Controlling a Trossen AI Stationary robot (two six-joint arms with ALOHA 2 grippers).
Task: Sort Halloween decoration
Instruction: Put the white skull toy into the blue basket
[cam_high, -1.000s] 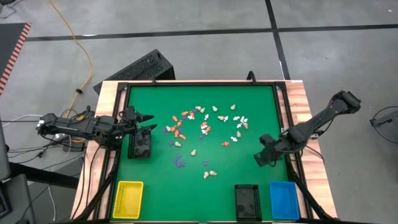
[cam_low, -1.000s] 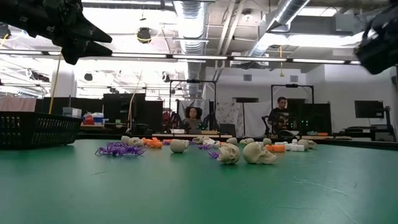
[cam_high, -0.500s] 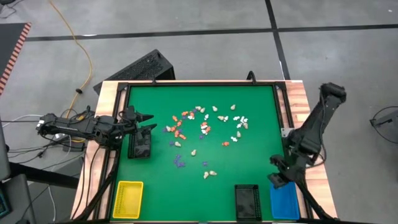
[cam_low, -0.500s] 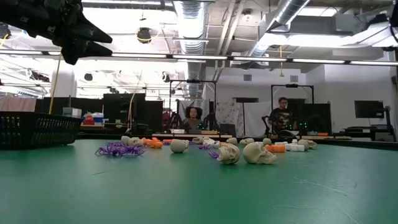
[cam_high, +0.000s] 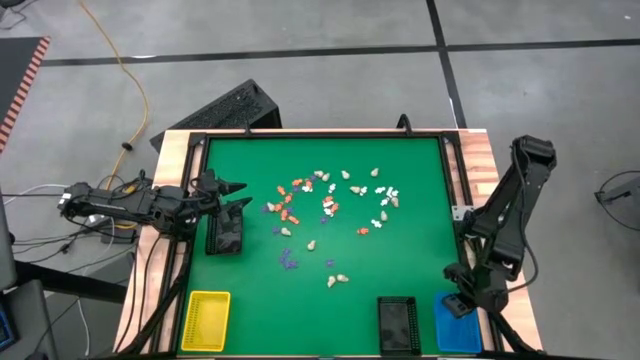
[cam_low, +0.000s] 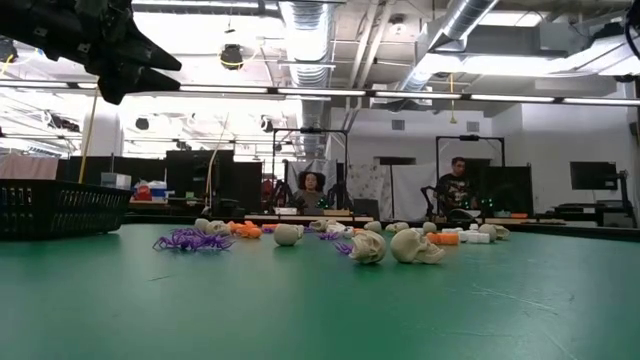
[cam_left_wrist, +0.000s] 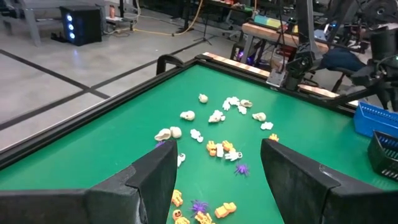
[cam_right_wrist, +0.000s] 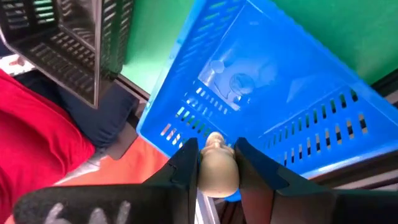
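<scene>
Many tiny figurines (cam_high: 330, 205) in orange-red, white, cream-beige and purple lie scattered on the green mat's middle; they also show in the low view (cam_low: 370, 240) and the left wrist view (cam_left_wrist: 217, 134). My right gripper (cam_high: 457, 303) is over the blue tray (cam_high: 458, 325) at the near right, shut on one cream-beige figurine (cam_right_wrist: 217, 173). My left gripper (cam_high: 240, 195) is open and empty, held above a black tray (cam_high: 225, 232) at the mat's left edge; it shows at the low view's top left (cam_low: 150, 65). My right gripper (cam_right_wrist: 216, 158) pinches the cream-beige figurine by its two sides (cam_right_wrist: 205, 171) between its two fingers. The fingers point down from above. The figurine is lifted clear, over the blue tray.
A yellow tray (cam_high: 205, 320) stands at the near left and a second black tray (cam_high: 398, 325) beside the blue one. The mat has a raised black frame (cam_high: 450, 190) within a wooden border. People stand in the room beyond the table (cam_low: 455, 185).
My right gripper has gone from the mat's right side toward the table's near edge and now stands over the blue tray.
</scene>
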